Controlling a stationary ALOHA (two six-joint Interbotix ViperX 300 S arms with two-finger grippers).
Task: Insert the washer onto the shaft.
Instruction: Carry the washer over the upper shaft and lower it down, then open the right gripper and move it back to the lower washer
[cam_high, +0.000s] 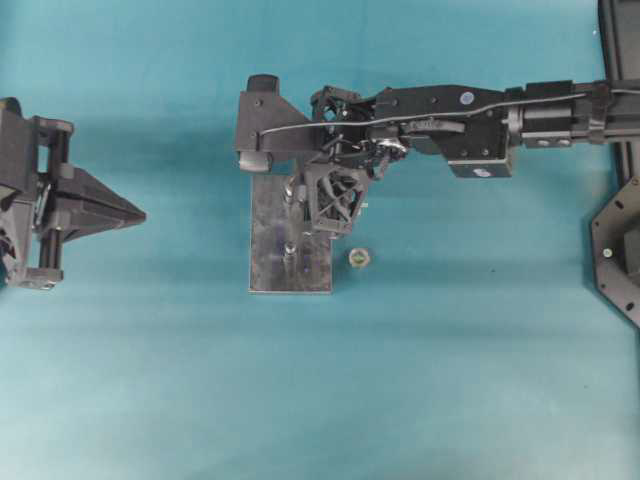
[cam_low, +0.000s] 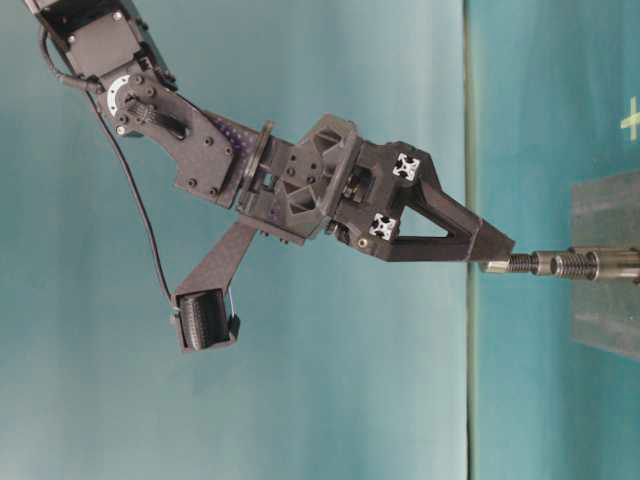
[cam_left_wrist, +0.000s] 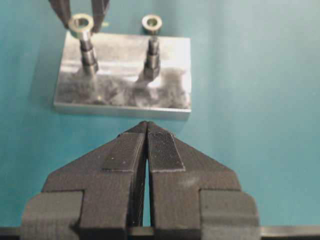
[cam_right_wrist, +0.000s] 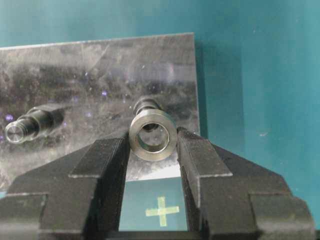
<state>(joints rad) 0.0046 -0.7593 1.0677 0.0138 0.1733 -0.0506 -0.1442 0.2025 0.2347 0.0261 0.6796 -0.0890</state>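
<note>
Clamped between the black fingers of the right gripper (cam_right_wrist: 152, 145), the silver metal ring washer (cam_right_wrist: 152, 135) is held at the tip of the threaded steel shaft (cam_right_wrist: 145, 105). Insertion seems underway; bore alignment and lowering are needed. The left gripper (cam_left_wrist: 146, 145) is pressed together, idle.

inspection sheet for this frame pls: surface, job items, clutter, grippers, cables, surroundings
Surface: teal table, bare around the plate.
Job's things: metal plate with two upright shafts; washer at the tip of one shaft.
Clutter: small nut on the table beside the plate.
Grippers: right gripper shut on the washer; left gripper shut, holding nothing, away from the plate.
Cables: black cable along the right arm.
Surroundings: black frame structure at the right edge of the overhead view.
</note>
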